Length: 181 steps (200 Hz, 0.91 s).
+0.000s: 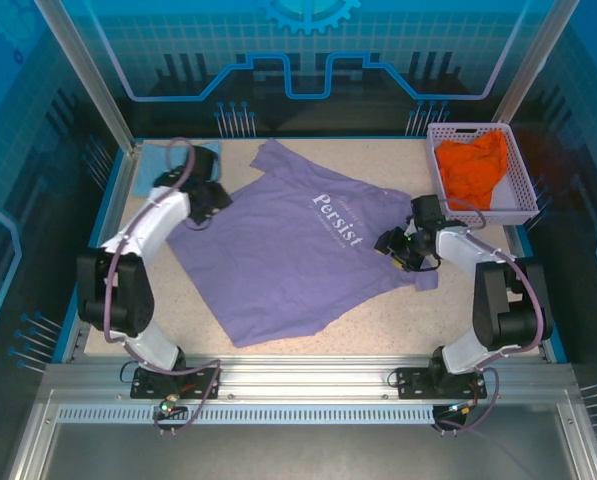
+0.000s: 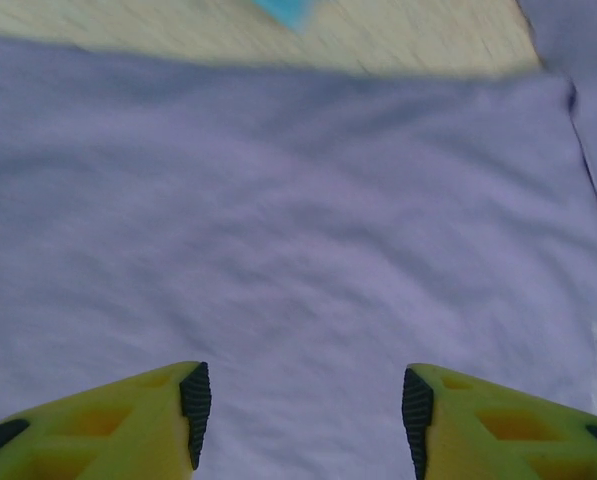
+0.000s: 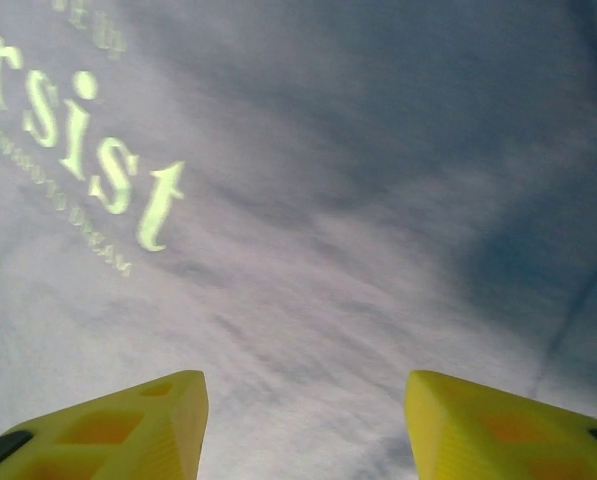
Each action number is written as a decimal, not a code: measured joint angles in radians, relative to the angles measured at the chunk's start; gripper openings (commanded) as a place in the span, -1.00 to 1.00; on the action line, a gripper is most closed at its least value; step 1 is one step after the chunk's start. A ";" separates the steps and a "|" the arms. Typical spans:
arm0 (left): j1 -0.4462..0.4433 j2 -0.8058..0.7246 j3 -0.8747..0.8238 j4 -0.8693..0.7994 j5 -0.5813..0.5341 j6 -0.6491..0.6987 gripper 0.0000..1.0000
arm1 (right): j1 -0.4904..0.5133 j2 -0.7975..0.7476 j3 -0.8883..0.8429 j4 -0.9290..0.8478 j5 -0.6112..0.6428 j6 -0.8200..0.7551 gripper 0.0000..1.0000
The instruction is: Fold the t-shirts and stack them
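The lavender t-shirt (image 1: 288,250) lies spread flat and face up, turned at an angle, with its collar toward the far side. White "Persist" lettering (image 1: 338,220) runs across its chest. In the right wrist view the same lettering (image 3: 88,170) appears at upper left on the lightly wrinkled cloth (image 3: 358,250).

The left gripper (image 1: 206,203) is over the left side of the lavender t-shirt. In the left wrist view its jaws are released, with a wide gap between the yellow fingers (image 2: 128,420) and nothing held. Mostly lavender cloth (image 2: 298,250) shows below the left gripper (image 2: 303,400). Whether the tips touch the cloth cannot be told.

The right gripper (image 1: 396,245) is over the right side of the lavender t-shirt, just right of the lettering. Its jaws are likewise released (image 3: 306,410), with bare cloth showing between them.

The light blue t-shirt (image 1: 156,165) lies folded beyond the lavender t-shirt's left side, near the far left corner. The orange t-shirt (image 1: 473,165) is bunched inside the basket (image 1: 523,190), which stands to the far right of the lavender t-shirt, apart from it.

The speckled beige table (image 1: 378,310) carries all of these items.
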 measured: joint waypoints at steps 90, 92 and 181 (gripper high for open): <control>-0.226 0.565 0.405 0.018 -0.060 -0.002 0.14 | 0.091 0.133 0.032 -0.008 0.034 0.032 0.07; -0.229 0.579 0.424 0.012 -0.065 0.002 0.14 | 0.092 0.130 0.027 -0.006 0.033 0.035 0.08; -0.314 1.090 1.327 -0.142 0.037 0.112 0.29 | 0.314 -0.251 -0.307 0.001 0.098 0.347 0.26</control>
